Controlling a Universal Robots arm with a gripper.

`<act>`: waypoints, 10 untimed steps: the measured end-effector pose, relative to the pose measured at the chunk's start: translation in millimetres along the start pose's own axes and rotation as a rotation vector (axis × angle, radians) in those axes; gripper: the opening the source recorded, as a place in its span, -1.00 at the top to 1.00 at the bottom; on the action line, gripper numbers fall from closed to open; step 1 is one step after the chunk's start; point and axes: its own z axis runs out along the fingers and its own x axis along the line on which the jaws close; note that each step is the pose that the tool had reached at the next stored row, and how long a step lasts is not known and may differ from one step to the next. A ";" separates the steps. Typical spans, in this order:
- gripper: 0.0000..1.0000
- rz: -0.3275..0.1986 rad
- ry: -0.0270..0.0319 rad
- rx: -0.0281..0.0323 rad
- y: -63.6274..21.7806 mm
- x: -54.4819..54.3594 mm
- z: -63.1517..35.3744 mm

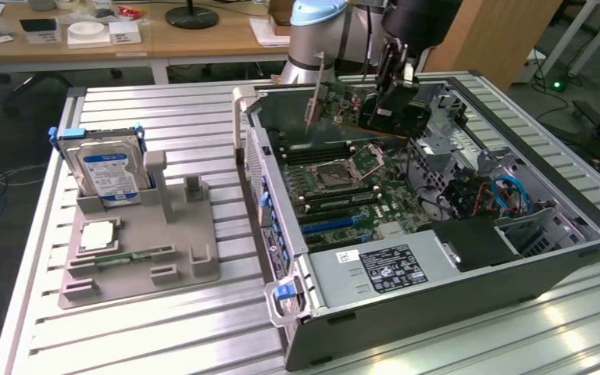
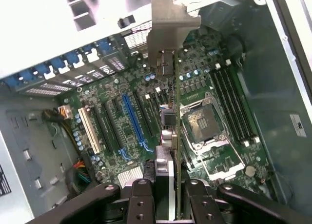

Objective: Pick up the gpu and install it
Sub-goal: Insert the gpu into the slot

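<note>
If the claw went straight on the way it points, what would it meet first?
Probably the motherboard, between the expansion slots and the processor socket, with the card the claw holds touching down first. Depth is unclear.

Silver arm (image 1: 302,48) with pale-blue cap (image 1: 317,11), black screw-studded claw (image 2: 170,191).

Bright, even overhead light; soft glare streaks the ribbed worktop (image 1: 561,328) at the near right, and the case (image 1: 436,320) interior lies in shade.
</note>
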 end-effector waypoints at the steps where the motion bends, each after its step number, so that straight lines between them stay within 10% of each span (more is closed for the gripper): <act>1: 0.44 -0.012 0.0008 0.0001 0.0 0.1 0.0; 10: 0.44 -0.128 0.0017 0.0188 -0.2 0.4 1.5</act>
